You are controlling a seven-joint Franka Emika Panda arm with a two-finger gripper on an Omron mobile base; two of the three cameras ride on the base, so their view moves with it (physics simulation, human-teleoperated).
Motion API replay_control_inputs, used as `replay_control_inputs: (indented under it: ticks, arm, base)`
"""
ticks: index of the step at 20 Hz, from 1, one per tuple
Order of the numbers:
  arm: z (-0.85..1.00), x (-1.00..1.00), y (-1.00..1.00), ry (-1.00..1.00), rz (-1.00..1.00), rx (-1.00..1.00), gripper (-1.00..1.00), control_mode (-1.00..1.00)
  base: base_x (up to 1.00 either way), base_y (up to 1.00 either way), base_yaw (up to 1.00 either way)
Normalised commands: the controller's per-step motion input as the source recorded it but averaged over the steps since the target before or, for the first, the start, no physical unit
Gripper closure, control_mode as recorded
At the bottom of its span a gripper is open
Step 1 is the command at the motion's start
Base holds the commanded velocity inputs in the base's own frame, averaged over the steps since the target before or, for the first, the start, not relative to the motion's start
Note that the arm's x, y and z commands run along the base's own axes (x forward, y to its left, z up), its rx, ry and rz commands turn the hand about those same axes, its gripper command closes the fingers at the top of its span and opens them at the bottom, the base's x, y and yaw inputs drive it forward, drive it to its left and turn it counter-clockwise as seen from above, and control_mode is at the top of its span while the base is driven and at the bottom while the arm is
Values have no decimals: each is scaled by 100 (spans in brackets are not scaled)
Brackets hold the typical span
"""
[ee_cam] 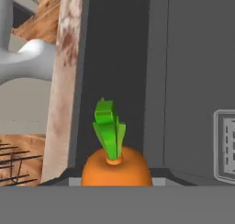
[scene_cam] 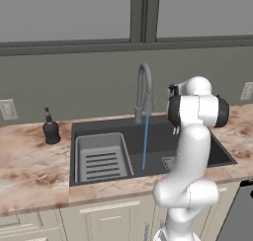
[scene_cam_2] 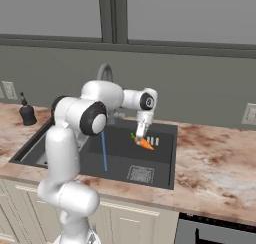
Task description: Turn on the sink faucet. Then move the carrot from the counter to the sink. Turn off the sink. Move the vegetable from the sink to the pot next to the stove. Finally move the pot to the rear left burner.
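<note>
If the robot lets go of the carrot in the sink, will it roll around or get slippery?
The carrot looks round and tapered, so it would probably roll a little, curving rather than going straight. It looks stiff, not floppy. Water is running from the faucet into the sink, so the carrot may get wet and slippery for the gripper.

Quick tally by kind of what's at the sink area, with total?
Orange carrot with green top: 1
Curved grey faucet: 1
Dark soap dispenser bottle: 1
Grey ridged rack in the basin: 1
White wall outlets: 2
Total: 6
</note>
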Motion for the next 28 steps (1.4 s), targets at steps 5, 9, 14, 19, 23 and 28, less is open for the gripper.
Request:
replay_control_inputs:
  ticks: [5,9,14,19,23,28]
  arm:
    - [-8,-38,0,-46,3,4,100,-100]
    - [-14,-2,-2,-37,1,9,100,-100]
    - [-5,24,-2,-16,-12,7,100,-100]
    - [-9,20,-12,-3,-36,6,100,-100]
    - [-12,15,-18,0,-46,10,100,-100]
    - [-11,22,-4,-1,-38,9,100,-100]
  base:
    - [0,0,0]
    - [0,0,0]
    - [0,0,0]
    - [0,0,0]
    - [0,0,0]
    - [0,0,0]
